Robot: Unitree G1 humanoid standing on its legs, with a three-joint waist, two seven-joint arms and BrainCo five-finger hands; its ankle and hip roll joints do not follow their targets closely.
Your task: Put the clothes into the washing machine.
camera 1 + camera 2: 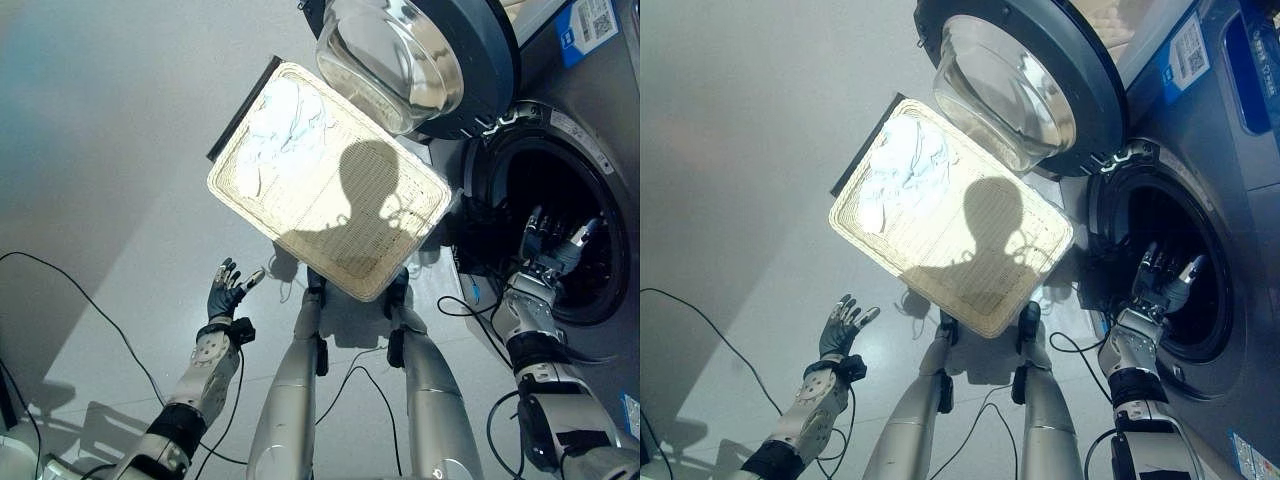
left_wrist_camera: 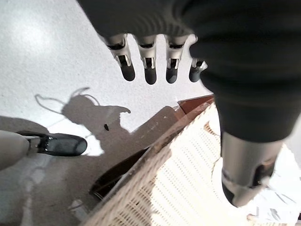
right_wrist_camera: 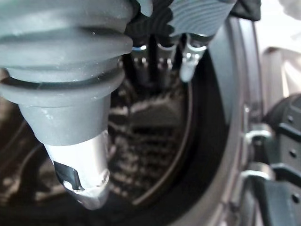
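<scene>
Right hand (image 1: 555, 250) open at washing machine (image 1: 590, 160) mouth.

Both eye views look steeply down from the head, sharing the basket (image 1: 330, 185), floor and washing machine (image 1: 1200, 150). The left wrist view faces the basket's rim closely; the right wrist view looks into the drum (image 3: 150, 136).

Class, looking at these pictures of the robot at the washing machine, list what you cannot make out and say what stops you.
- Drum contents: too dark in the eye views.
- Basket depth under the white clothes: bright glare.
</scene>
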